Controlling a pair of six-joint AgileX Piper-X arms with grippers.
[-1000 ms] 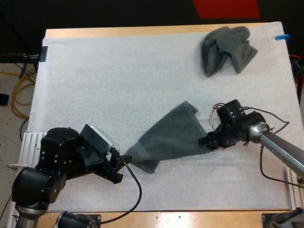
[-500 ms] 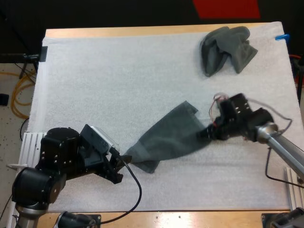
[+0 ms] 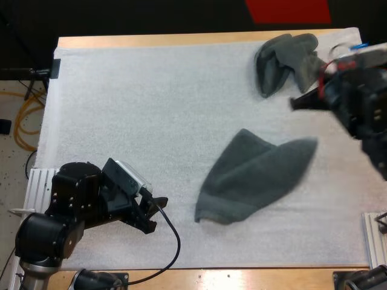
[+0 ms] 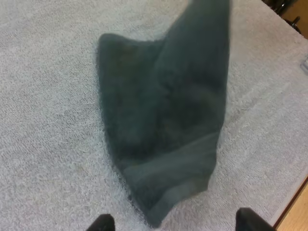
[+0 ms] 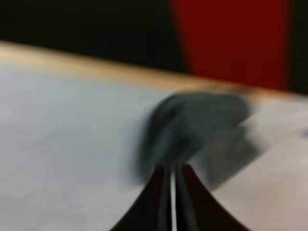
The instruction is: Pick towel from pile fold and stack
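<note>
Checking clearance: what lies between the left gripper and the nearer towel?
Bare white mat, seen in the high view, separates the left gripper from the towel.

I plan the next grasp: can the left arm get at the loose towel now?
Probably yes. The left gripper is open and faces the loose towel, whose near end lies ahead, with only bare mat between. The right gripper is away, by the crumpled towel.

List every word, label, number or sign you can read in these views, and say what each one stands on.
None: no text can be read in any view.
The near towel, the crumpled towel and the white mat are plain, with no label, brand, number or sign on them.
</note>
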